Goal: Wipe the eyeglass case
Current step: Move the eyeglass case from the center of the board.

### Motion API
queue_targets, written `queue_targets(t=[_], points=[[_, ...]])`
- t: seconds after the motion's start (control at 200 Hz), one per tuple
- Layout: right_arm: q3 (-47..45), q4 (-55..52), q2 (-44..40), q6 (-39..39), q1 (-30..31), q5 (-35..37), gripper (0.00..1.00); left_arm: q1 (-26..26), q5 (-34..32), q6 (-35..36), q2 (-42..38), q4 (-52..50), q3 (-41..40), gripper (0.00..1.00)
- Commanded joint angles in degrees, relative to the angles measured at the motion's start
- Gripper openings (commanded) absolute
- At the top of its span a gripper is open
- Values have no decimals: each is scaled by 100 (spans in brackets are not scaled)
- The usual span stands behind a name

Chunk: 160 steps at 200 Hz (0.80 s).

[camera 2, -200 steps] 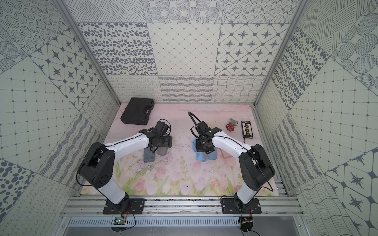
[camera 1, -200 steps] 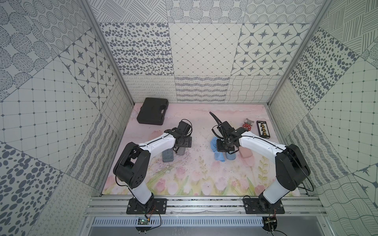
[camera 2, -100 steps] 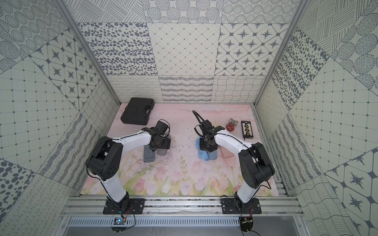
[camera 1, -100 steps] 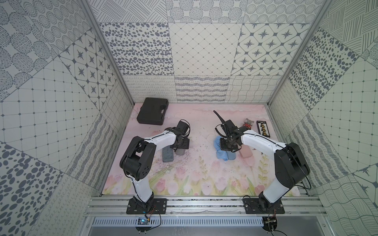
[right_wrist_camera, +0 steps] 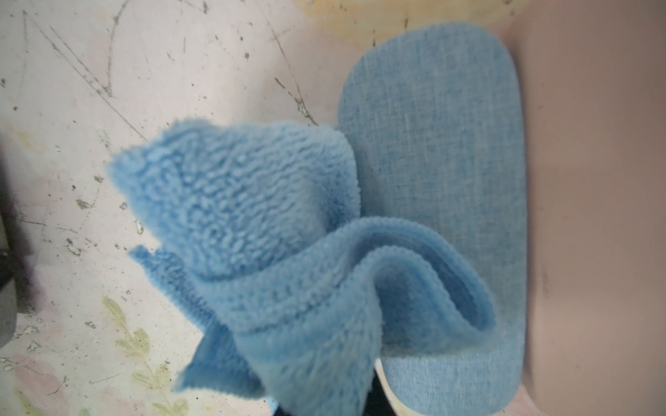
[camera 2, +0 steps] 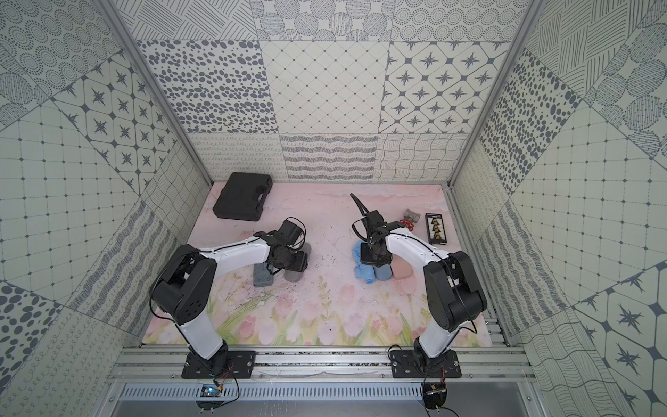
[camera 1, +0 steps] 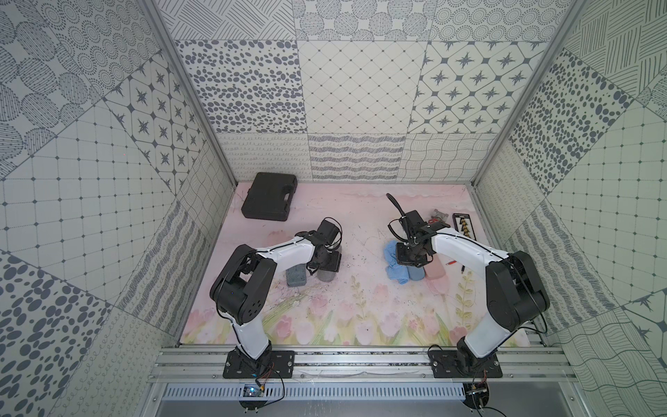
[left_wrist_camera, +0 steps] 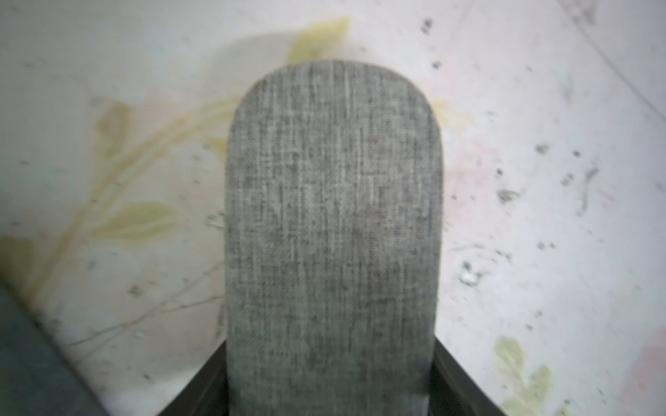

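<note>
Your grey fabric eyeglass case [left_wrist_camera: 331, 234] lies on the floral desk [camera 1: 361, 224] left of centre. Your left hand [camera 1: 326, 263] is lowered over it, and the left wrist view shows the dark fingers [left_wrist_camera: 454, 374] pressed against both of its long sides, clamped on the case. Just beside it on the arm's side lies a slate-grey case [camera 1: 296, 276]. Across the desk, your right hand [camera 1: 409, 258] is closed on a bunched blue microfibre cloth [right_wrist_camera: 252, 216], which hangs alongside a blue eyeglass case [right_wrist_camera: 450, 180] and overlaps its near edge; whether cloth and case touch cannot be told. A pink eyeglass case [right_wrist_camera: 594, 216] lies flush against the blue one's other side. Farther back you have a black carry case [camera 1: 269, 196] near the left wall and, near the right wall, a red-handled valve [camera 1: 436, 216] beside a small black tray [camera 1: 463, 225].
</note>
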Motion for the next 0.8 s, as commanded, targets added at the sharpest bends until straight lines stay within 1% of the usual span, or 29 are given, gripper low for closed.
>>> queue_targets(t=[0.0,0.06,0.165,0.285,0.35,0.44,0.54,0.58,0.71,0.796], points=[[27,-19,-168,-50,133,-117,0,-469,832,168,-341,131,-283,59],[14,20,-201,6,171,-157,0,-689,906,149,-488,144,-422,59],[-22,112,-167,76,186,-229,0,-1133,822,270,-644,188,-564,60],[17,177,-92,142,254,-330,0,-1660,746,494,-467,153,-449,61],[59,162,-91,153,308,-313,0,-1844,672,518,-316,128,-392,62],[70,149,-130,171,337,-286,0,-1991,464,518,-251,247,-436,66],[65,119,-185,182,359,-270,0,-2061,325,418,-434,504,-658,78],[63,103,-214,191,370,-260,0,-2060,318,351,-567,599,-797,80],[60,35,-409,287,479,-195,0,-2067,285,143,-1057,709,-1258,81],[73,11,-561,441,664,-165,0,-2085,288,-16,-1362,711,-1533,81]])
